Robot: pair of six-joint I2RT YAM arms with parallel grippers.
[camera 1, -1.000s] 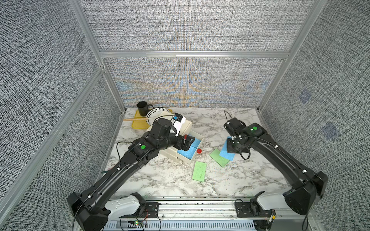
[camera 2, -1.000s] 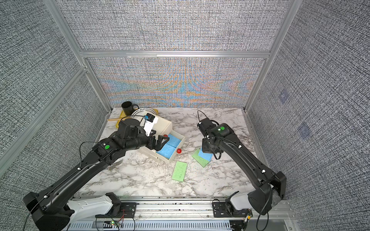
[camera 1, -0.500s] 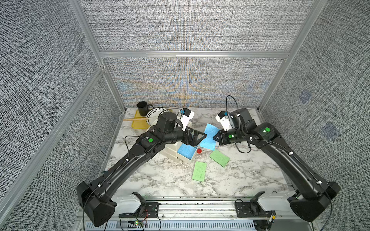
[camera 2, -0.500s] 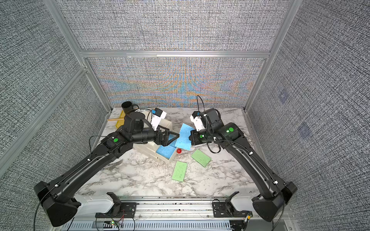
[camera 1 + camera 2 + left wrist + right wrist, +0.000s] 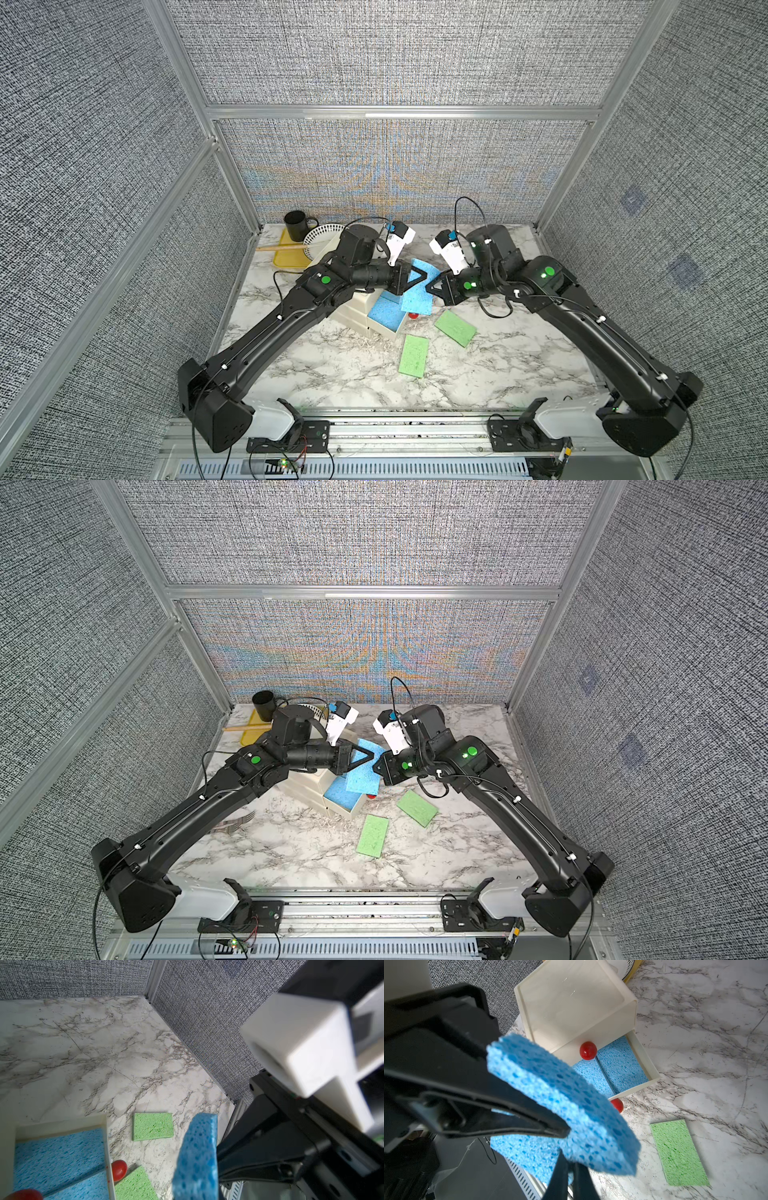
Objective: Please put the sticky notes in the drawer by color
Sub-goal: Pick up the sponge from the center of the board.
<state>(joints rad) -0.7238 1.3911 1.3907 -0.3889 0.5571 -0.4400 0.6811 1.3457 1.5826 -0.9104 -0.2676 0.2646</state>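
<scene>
Fingers (image 5: 508,1109) of the left gripper (image 5: 420,276) are pressed together on the blue sticky note (image 5: 417,301), pinching it near one edge, so the spongy thing hangs tilted in the air. The right gripper (image 5: 430,287) has its fingertips at the opposite edge of that same note, nearly tip to tip with the left one. We honestly can't tell if they're clamping it or sitting slightly apart around it. From the right wrist we only make out a thin gap between them just under the note.

Right below both pairs of fingers is the open drawer (image 5: 646,1057) of the little cream cabinet (image 5: 571,1001), with two other blue notes (image 5: 618,1064) lying flat side by side inside. A red knob (image 5: 588,1050) sits on the closed front above it, and a second red knob (image 5: 616,1104) is on the open drawer's own front.

Lower down, on the robot's side of the fingertips, a green note (image 5: 455,328) and a second green note (image 5: 413,356) lie flat on the marble table (image 5: 332,374), outside the drawer, close together but not touching.
</scene>
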